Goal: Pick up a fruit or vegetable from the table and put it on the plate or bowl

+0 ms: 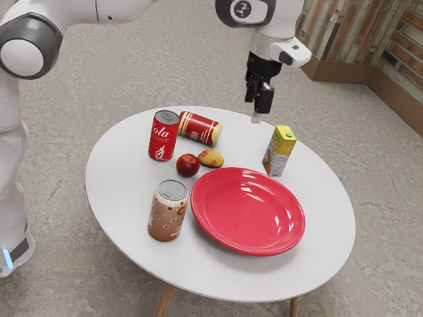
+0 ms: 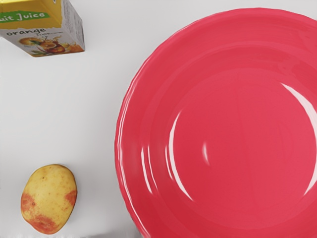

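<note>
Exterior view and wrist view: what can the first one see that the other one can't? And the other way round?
Extra in the exterior view: the tool hanging above the table, the upright cola can, the red can lying on its side, the brown can and the red apple. Extra in the wrist view: the words "Juice" and "orange" readable on the juice carton. Both: the empty red plate, the juice carton and the yellow-red fruit.
</note>
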